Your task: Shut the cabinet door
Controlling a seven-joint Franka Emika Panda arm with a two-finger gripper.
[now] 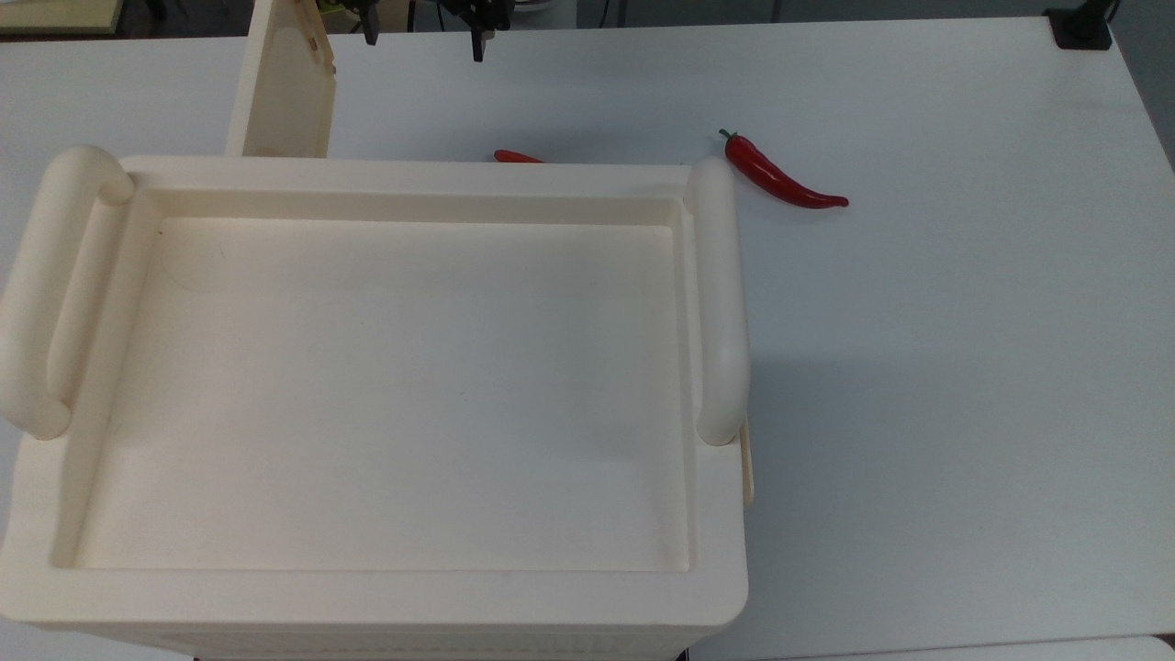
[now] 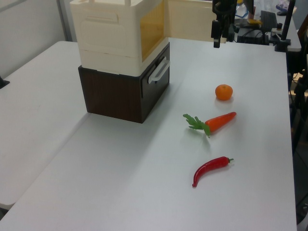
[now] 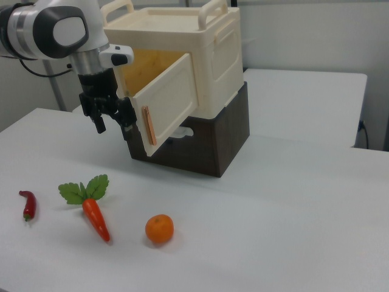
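You have a white table point(image 3: 292, 201) against pale walls; the large cream plastic cabinet point(image 3: 206, 55) sits on a dark brown drawer base point(image 3: 209, 143); its flat cream door point(image 3: 167, 100) hangs ajar; the black two-finger gripper point(image 3: 112, 121), fingers spread and holding nothing, hovers beside the door's outer edge; on the table lie one red chilli pepper point(image 3: 27, 204), one carrot point(image 3: 94, 216), one orange point(image 3: 159, 229).

The cabinet point(image 3: 213, 55) is a cream plastic box with two tube handles on top, sitting on a dark brown base. Its cabinet door point(image 3: 167, 103), a thin cream panel, stands swung wide open, showing the yellowish inside.
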